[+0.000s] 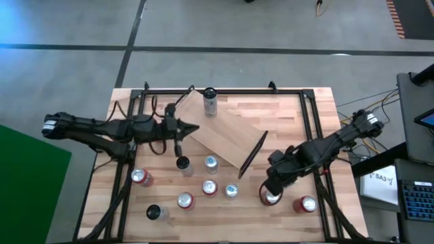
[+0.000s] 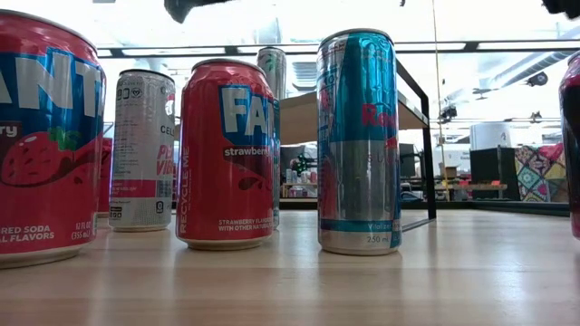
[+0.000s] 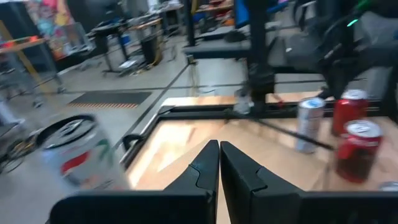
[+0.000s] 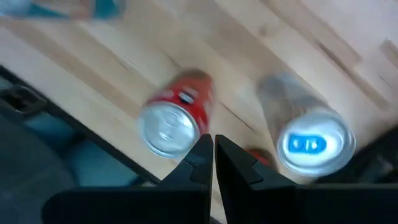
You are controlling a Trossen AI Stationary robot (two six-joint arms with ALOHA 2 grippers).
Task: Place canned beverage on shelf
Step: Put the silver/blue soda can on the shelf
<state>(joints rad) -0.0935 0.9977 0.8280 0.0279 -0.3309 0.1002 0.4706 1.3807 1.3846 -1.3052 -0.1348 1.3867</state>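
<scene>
A butcher-block table [image 1: 298, 115] stands on a grey floor with dark floor lines, a green panel at the lower left edge of the high view and a desk with equipment at the right edge. In that view the shelf [image 1: 227, 139] lies angled in the middle of the table, its black end frame [image 1: 253, 154] toward lower right. A tall silver can [image 1: 209, 102] stands at upper centre, on the shelf's upper end. Below the shelf a cluster of cans stands upright, among them a red can [image 1: 141, 177] at lower left and another red can [image 1: 306, 204] at lower right. The left gripper [image 1: 194, 129] sits left of centre, beside the shelf's upper left end, its fingers pressed together and holding nothing. The right gripper [image 1: 269, 190] hangs at lower right over a silver-topped can [image 1: 272, 198], fingers also pressed together, empty.

The low view, level with the tabletop, shows a red strawberry soda can [image 2: 225, 154] at centre left and a blue and silver can [image 2: 359, 140] at centre, with the shelf's plank [image 2: 313, 113] raised behind them.

The left wrist view shows its closed fingers [image 3: 205, 171] at bottom centre, a blurred can [image 3: 78, 152] at left and red cans [image 3: 357, 149] at right.

The right wrist view looks down past closed fingers [image 4: 202, 158] onto a red can [image 4: 177, 121] and a blue-topped can [image 4: 308, 140].
</scene>
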